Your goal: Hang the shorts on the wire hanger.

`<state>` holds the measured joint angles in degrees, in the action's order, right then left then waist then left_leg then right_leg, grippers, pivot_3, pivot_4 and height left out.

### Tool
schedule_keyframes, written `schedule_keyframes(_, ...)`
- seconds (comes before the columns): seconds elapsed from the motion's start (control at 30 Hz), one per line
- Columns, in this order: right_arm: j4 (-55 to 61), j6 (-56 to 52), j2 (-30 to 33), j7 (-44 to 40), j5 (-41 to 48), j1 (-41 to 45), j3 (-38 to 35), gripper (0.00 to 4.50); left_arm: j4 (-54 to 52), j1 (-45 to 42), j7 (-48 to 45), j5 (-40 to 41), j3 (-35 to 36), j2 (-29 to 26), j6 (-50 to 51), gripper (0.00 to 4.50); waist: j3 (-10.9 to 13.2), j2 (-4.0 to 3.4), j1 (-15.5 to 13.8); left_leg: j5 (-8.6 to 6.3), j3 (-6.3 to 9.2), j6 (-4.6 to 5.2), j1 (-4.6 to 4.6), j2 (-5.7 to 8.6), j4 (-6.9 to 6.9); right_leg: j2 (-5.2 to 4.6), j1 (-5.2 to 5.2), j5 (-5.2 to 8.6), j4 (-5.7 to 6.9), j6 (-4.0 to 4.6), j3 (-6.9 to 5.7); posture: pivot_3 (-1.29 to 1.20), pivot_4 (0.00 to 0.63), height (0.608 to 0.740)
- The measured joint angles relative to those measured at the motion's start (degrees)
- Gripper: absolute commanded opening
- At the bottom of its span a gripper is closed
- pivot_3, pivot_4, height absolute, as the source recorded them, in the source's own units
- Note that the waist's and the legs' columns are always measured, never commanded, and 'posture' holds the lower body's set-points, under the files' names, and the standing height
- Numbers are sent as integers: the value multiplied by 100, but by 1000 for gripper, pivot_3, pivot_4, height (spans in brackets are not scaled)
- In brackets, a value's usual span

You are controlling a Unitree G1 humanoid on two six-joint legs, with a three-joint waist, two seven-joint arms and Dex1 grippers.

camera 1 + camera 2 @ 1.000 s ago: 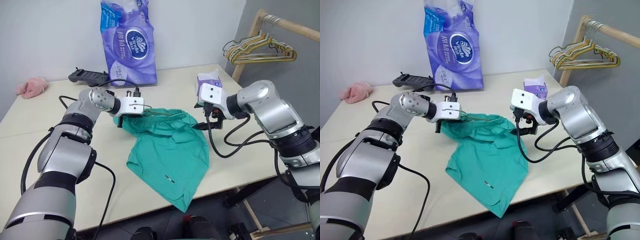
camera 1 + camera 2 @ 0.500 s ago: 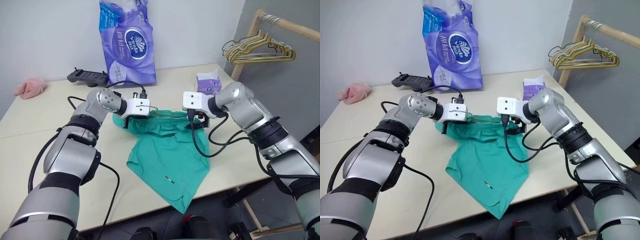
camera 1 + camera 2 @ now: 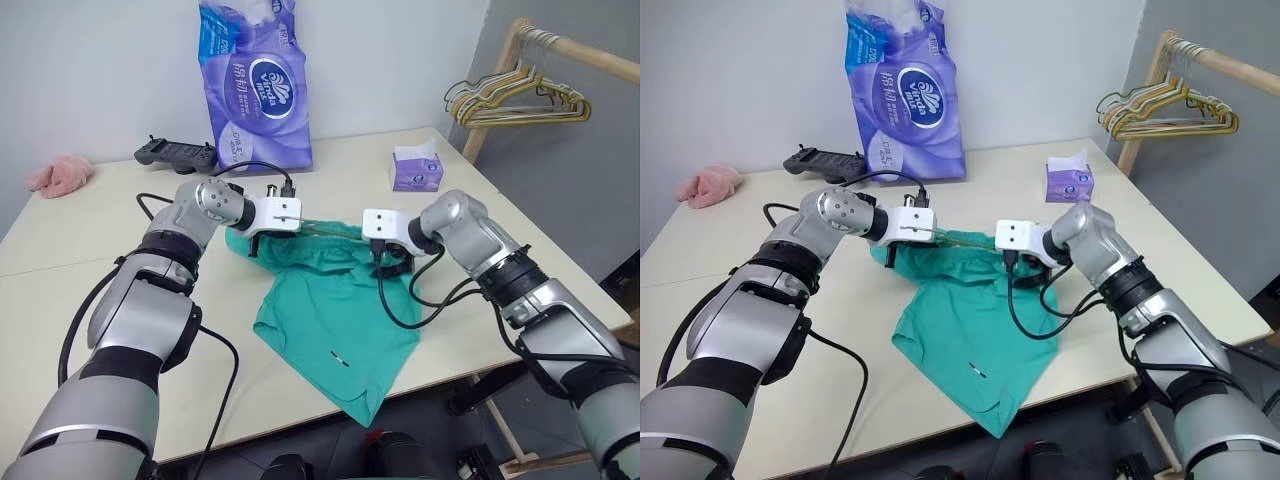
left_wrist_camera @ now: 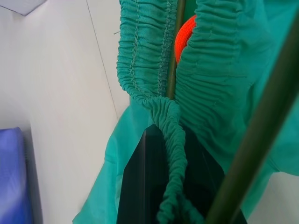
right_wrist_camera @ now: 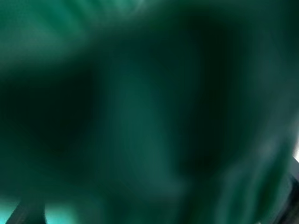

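**Left gripper pinches the waistband while the right one drops onto the cloth**

Left gripper [image 3: 252, 243] is clamped on the gathered waistband of the shorts [image 3: 335, 305], a fold of elastic bunched between its black fingers [image 4: 140, 186] in the left wrist view. The wire hanger [image 3: 322, 229] runs out from just beside this gripper toward the right gripper [image 3: 393, 267], lying along the waistband's upper edge; in the left wrist view one wire [image 4: 254, 140] passes alongside the fingers and another [image 4: 174, 70] slips in between the gathers, next to a patch of orange.

The shorts lie flat on the table [image 3: 120, 300], waistband stretched across between the two grippers, legs trailing away from them toward the near table edge, the lowest leg corner hanging just over it. Their long axis runs from the waistband down to that corner, tilted slightly to the robot's right.

Right gripper stands with its jaws wide, pressed down into the waistband end opposite the left gripper, with teal cloth right up against its fingers; whether it grips anything cannot be told.

Against a second ago, the right gripper has come inward and down from beyond the cloth's right edge to sit on the waistband. The left gripper has kept its hold in about the same place, and the shorts' spread has hardly changed.
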<state>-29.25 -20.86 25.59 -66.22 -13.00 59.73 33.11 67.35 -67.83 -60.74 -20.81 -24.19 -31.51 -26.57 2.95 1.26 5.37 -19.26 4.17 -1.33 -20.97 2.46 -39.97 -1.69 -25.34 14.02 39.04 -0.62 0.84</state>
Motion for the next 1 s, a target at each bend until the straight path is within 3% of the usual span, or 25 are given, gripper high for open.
schedule_keyframes(0.1, -52, 86, -1, -18, -52, 52, -3, 3654, -19, 6, 2, -5, 0, -9, 9, 0, 0, 0, 0, 0, 1, 0, 0, 0, 0, 0, 0, 0, 0, 0, -1, -60, 40, 740)
schedule_keyframes(0.43, -366, 371, -87, 28, -198, 172, -41, 119, -182, 151, -46, -41, -1, -62, 75, 0, 0, 0, -1, 0, 1, -1, 0, 0, 0, 0, 0, 0, 1, 0, 0, -51, 38, 740)
schedule_keyframes(0.83, -935, 841, -119, 171, -369, 401, -160, 51, -301, 196, -91, 27, 2, -34, 140, 0, 0, 0, -13, 0, 1, -1, 1, 0, 0, 0, 0, 0, 1, 0, 1, -45, 38, 740)
schedule_keyframes(1.0, -933, 829, -102, 177, -377, 390, -255, 0, -306, 194, -274, 281, 256, -37, 309, 1456, 0, 0, -16, 0, 0, -1, 1, 0, 0, 0, 0, 0, 1, 0, 1, -45, 41, 740)
